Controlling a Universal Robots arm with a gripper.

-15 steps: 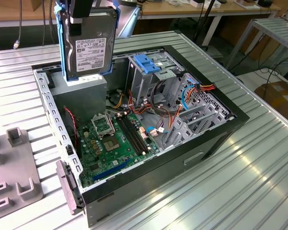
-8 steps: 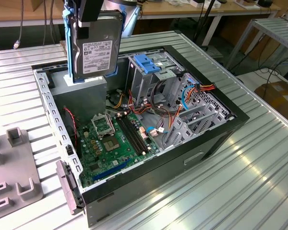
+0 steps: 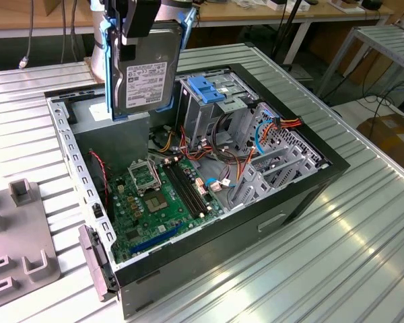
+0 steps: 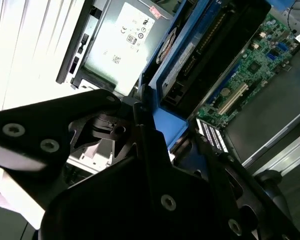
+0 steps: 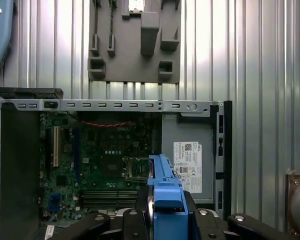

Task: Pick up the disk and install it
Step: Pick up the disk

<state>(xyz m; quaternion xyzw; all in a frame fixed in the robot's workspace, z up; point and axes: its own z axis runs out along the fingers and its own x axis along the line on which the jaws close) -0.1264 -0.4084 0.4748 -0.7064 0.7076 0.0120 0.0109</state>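
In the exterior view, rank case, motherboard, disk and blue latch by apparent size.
1. case
2. motherboard
3. disk, which hangs above the case and may be nearer the camera, so its rank against the motherboard is unsure
4. blue latch

Ribbed metal tabletop [image 3: 337, 249] catches bright glare — wooden workbench [image 3: 27, 20] behind, cardboard box [image 3: 394, 134] nearby.

Gripper [image 3: 136, 33] high, aimed straight down, jaws tight on the disk [image 3: 148, 77].

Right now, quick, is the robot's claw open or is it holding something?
Gripper: shut, holding the disk upright above the open computer case.
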